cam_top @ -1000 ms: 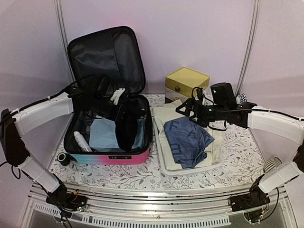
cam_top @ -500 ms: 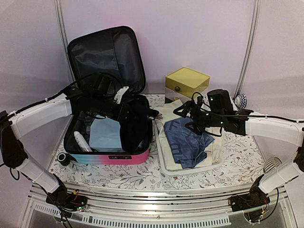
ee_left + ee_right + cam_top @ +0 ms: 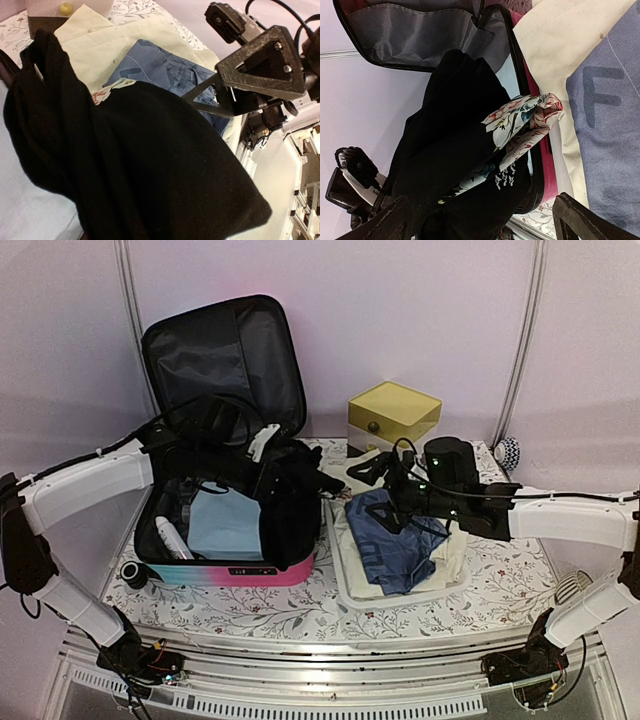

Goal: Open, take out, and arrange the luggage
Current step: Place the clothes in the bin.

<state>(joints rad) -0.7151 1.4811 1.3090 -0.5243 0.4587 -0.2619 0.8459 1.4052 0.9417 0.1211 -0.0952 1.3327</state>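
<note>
The luggage [image 3: 235, 571] lies open at the left, its black-lined lid [image 3: 225, 360] upright. My left gripper [image 3: 264, 454] is shut on a black garment [image 3: 290, 510] with a floral print [image 3: 520, 122] and holds it over the suitcase's right edge. The garment fills the left wrist view [image 3: 150, 165] and hides my own fingers there. My right gripper [image 3: 372, 494] is open wide just right of the garment. In the right wrist view its fingertips [image 3: 382, 220] flank the hanging cloth without touching it. A light blue garment [image 3: 222, 525] and a white tube [image 3: 170, 538] lie in the suitcase.
A white tray [image 3: 345, 588] right of the suitcase holds a cream cloth [image 3: 455, 560] and a folded blue garment [image 3: 395, 540]. A yellow-topped drawer box [image 3: 393, 410] stands behind it. A black round object [image 3: 134, 574] sits at the suitcase's front left corner.
My left gripper has carried the black garment to the right, toward the tray. My right arm has moved left toward the garment, its gripper still open.
</note>
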